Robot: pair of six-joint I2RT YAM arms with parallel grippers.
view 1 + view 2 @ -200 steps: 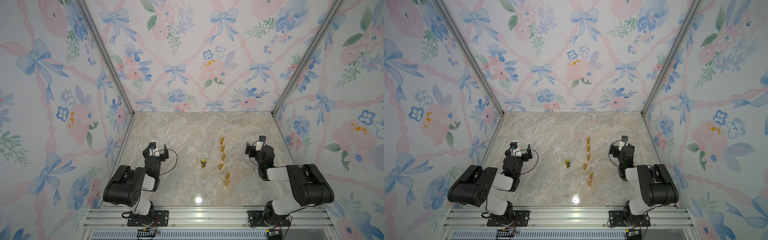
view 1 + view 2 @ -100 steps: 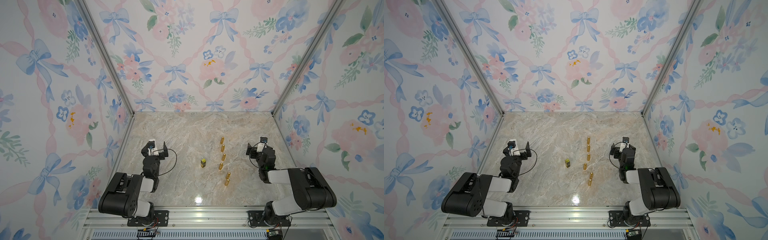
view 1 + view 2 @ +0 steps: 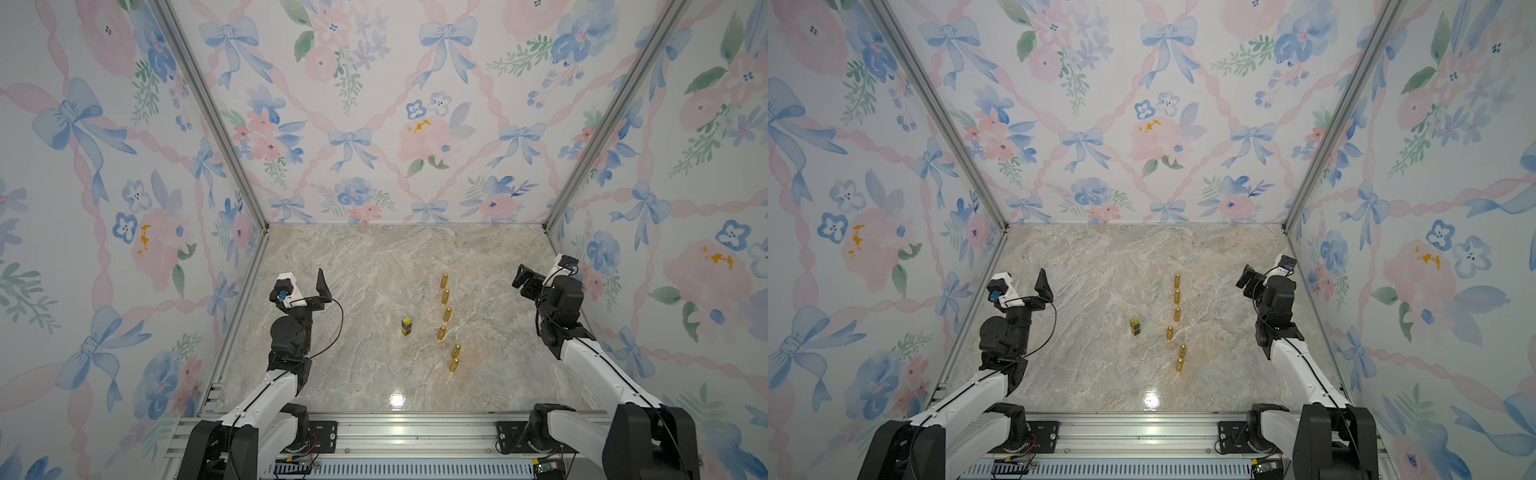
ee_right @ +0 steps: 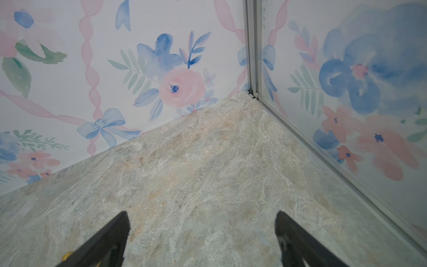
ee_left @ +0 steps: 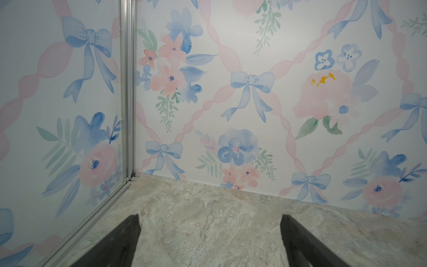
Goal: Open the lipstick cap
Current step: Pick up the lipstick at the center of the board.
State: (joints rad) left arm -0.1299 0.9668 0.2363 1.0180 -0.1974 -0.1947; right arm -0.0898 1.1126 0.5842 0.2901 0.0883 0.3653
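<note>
Floral wallpaper walls [image 3: 374, 104] with blue bows and pink ribbons closed in three sides, joined by aluminium corner posts [image 3: 208, 112]. Both top views took in the whole cell. Each wrist view caught only one far corner and a bare stretch of the marble-patterned table [image 3: 374, 257]. A glare spot lay near the table's front edge, above the metal mounting rail [image 3: 415, 432].

The left arm [image 3: 286, 332] stood by the left wall and the right arm [image 3: 559, 307] by the right wall, both well apart from the items in the middle. In the top views each gripper showed only as a dark finger beside its white camera block, so the gap was hard to read there. The wrist views settled it. The left gripper [image 5: 209, 219] had its black fingers [image 5: 120, 245] spread wide with nothing between them, and the right gripper [image 4: 201, 213] likewise. All four fingers were cut off at the frame edge.

The lipstick [image 3: 407, 326], a small dark square-sided case with a yellowish top, stood upright near the table's centre, untouched. Just to its right ran a loose line of six gold bullet-shaped pieces [image 3: 447, 314], seen in both top views. Of these, the right wrist view caught only a gold sliver [image 4: 67, 255] beside one finger, and the left wrist view none. All were too small to tell cap from body.
</note>
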